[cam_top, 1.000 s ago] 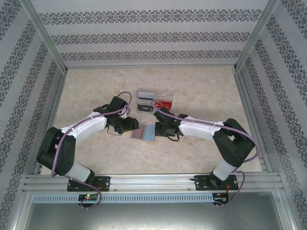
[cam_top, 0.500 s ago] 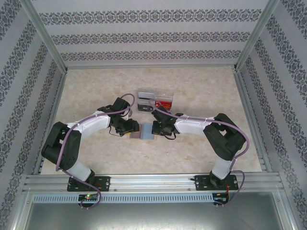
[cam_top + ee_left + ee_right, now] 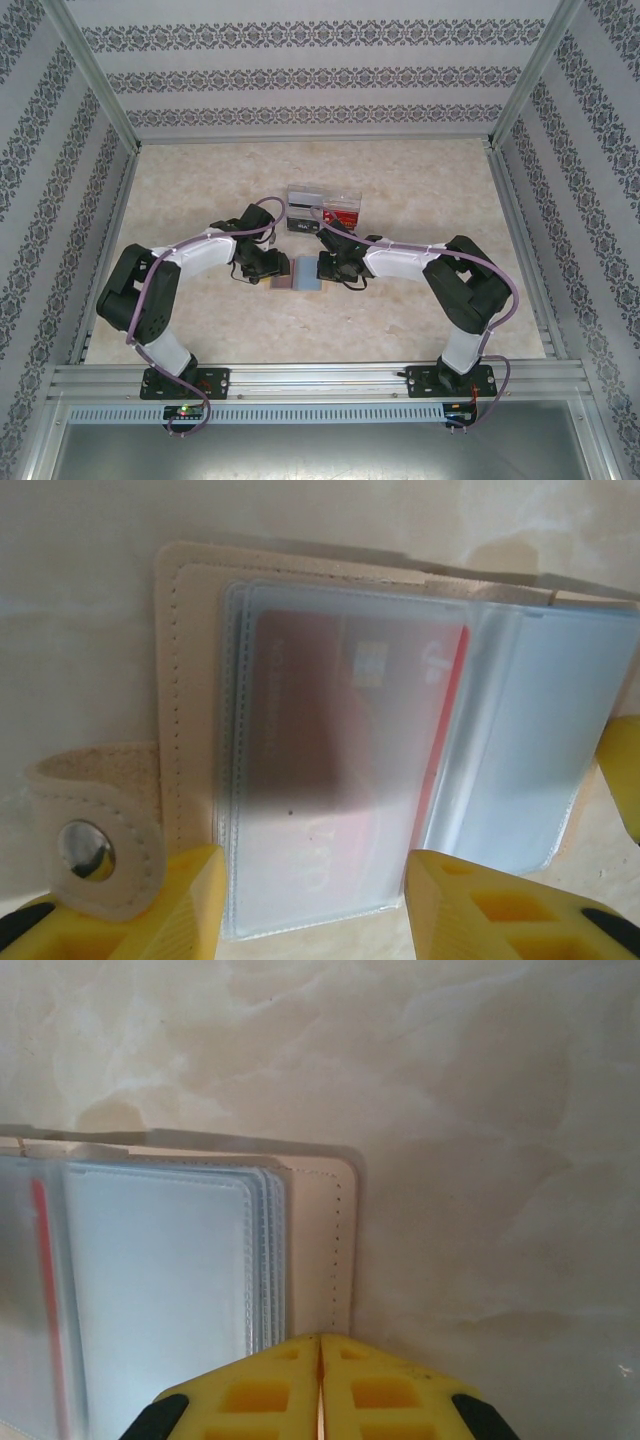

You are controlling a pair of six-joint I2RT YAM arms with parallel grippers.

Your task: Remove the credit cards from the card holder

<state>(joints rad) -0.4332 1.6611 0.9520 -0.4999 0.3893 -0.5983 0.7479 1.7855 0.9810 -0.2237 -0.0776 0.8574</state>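
The marbled worktop (image 3: 420,200) carries everything. Toward its back sits the clear plastic tray (image 3: 323,207), and just in front of it, between the two arms, the card holder (image 3: 297,274) lies opened flat, tan cover down and clear sleeves up. The right gripper (image 3: 320,1385) is clenched on nothing, its tip at the near edge of the cover on its own side; whether it presses down I cannot tell. The left gripper (image 3: 315,905) is released, its fingers apart on either side of the top sleeve's near edge. Inside that sleeve the red credit card (image 3: 345,740) lies tucked in but for a thin edge on the fold side. The snap tab (image 3: 90,845) curls up just beside one left finger.

The step in hand looks like freeing the red card. To do it well, the right gripper should pin the cover firmly so the holder cannot slide. The left should pinch the card itself rather than the slippery film, then draw it low and straight along the sleeve. Catching the film or the tab would likely lift the whole holder
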